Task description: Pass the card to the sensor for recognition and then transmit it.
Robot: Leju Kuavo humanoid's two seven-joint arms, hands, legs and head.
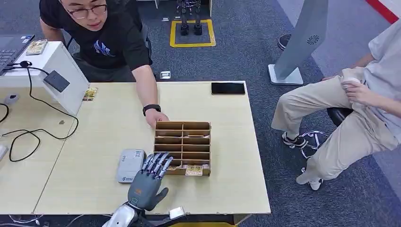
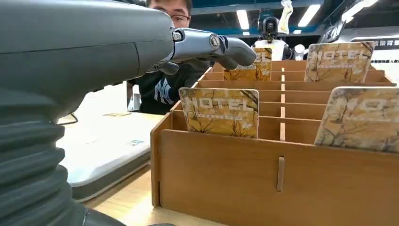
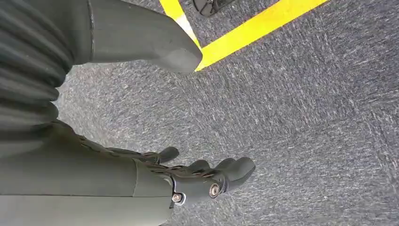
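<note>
Now, left robot hand point(image 1: 149, 182) hovers w/ fingers spread, holding nothing, over the near-left corner of the card box point(image 1: 182, 147); nearest card point(image 2: 220, 112) stands upright in the near row. Judgement: lower straight, pinch its top edge, then lift clear. Sensor point(image 1: 130, 165) lies just left on the pale wood counter point(image 1: 113, 127). Right robot hand point(image 3: 202, 176) hangs empty, open, over grey carpet.

"HOTEL" is printed on the card point(image 2: 220, 112) standing in the wooden box compartment directly ahead of the left robot hand point(image 2: 207, 47). Cards point(image 2: 338, 61) farther beyond the robot hand carry the same word, partly cut off. The person's black shirt point(image 2: 162, 87) bears an interlocked "NY" logo.
</note>
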